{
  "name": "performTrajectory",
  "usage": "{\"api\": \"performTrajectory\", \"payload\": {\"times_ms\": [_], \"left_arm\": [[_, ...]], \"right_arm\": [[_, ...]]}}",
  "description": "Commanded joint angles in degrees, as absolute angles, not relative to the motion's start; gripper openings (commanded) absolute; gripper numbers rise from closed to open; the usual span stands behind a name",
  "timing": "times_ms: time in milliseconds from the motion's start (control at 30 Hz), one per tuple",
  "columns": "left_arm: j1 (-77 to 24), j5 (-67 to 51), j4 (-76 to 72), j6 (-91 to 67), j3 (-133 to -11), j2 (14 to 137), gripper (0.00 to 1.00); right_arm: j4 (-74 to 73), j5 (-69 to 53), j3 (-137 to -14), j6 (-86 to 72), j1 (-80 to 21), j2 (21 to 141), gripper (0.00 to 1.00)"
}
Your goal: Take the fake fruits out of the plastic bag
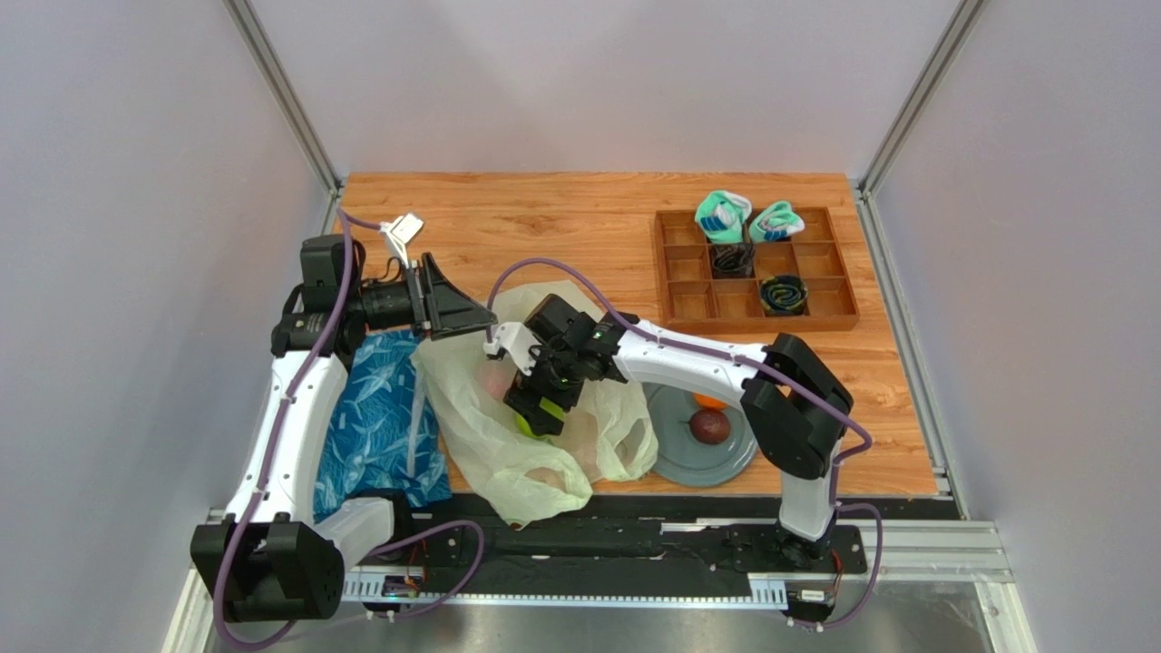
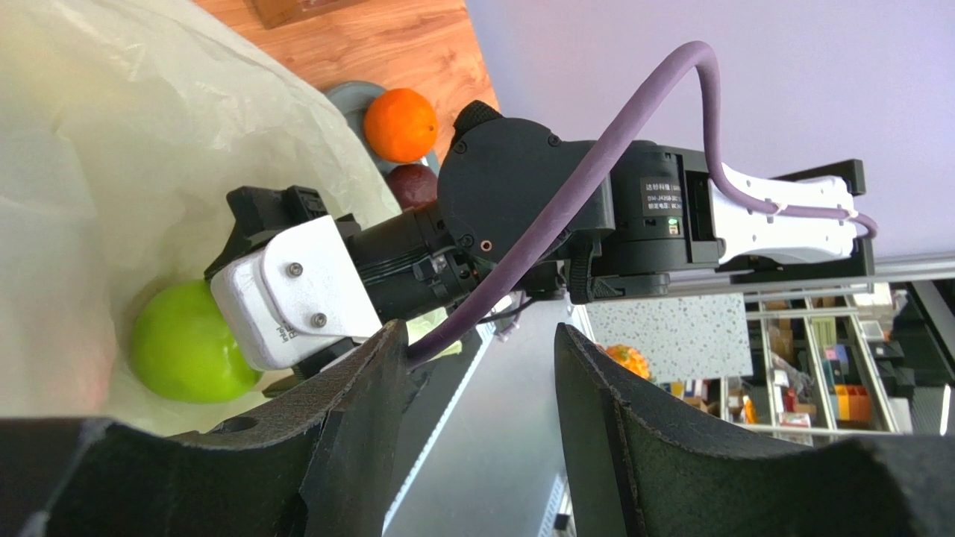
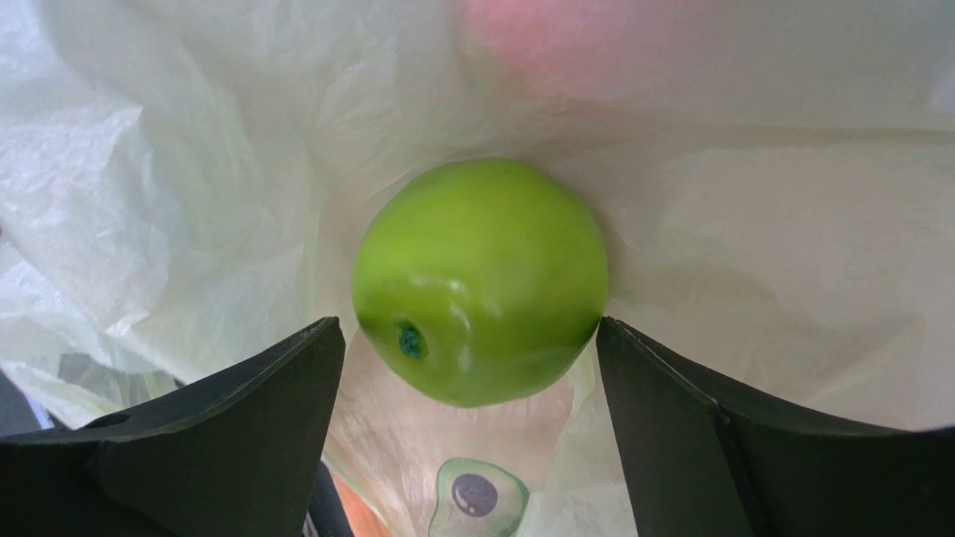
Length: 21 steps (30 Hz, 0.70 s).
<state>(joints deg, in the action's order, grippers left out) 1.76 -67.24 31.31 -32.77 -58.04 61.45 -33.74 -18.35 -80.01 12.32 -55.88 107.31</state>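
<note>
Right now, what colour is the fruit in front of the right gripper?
Bright glossy green; the apple shows best in the right wrist view.

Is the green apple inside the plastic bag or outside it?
Inside. In the right wrist view the plastic bag film surrounds the green apple on every side; the open right gripper flanks it.

A glossy green apple [image 3: 480, 280] lies inside the crinkly, pale plastic bag [image 3: 168, 201], just past the right gripper [image 3: 469, 324], whose black fingers [image 3: 224, 436] stand wide apart on either side. A pink blur [image 3: 583, 50] shows through the film above, and an avocado print [image 3: 476, 498] sits below.
</note>
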Motion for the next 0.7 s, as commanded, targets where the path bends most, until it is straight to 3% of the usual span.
{"api": "performTrajectory", "payload": {"times_ms": [0,100,167,200,333,533,667], "left_arm": [[1.67,-71.19,31.11,-33.84,-57.48,59.33,0.58],[1.76,-71.45,30.15,-34.45,-57.48,59.59,0.58],[1.76,-71.54,29.88,-34.8,-57.66,59.94,0.58],[1.67,-71.63,29.62,-34.8,-57.57,60.03,0.57],[1.67,-71.89,28.57,-35.51,-57.66,60.73,0.57],[1.67,-71.98,25.58,-36.47,-58.8,64.15,0.57],[1.67,-71.37,24.61,-37.7,-61.34,67.4,0.58]], "right_arm": [[-31.03,-13.98,-81.39,7.91,-55.46,110.65,0.9],[-30.06,-13.19,-82.09,7.91,-55.55,111.18,0.88],[-29.8,-13.1,-82.88,8.87,-55.72,110.92,0.77],[-29.97,-13.18,-83.14,10.1,-55.81,110.48,0.65],[-35.05,-15.02,-86.65,14.04,-55.72,107.42,0.45],[-46.91,-22.76,-90.7,18.1,-52.04,95.39,0.41],[-50.44,-23.55,-86.59,18.45,-46.6,87.92,0.41]]}}
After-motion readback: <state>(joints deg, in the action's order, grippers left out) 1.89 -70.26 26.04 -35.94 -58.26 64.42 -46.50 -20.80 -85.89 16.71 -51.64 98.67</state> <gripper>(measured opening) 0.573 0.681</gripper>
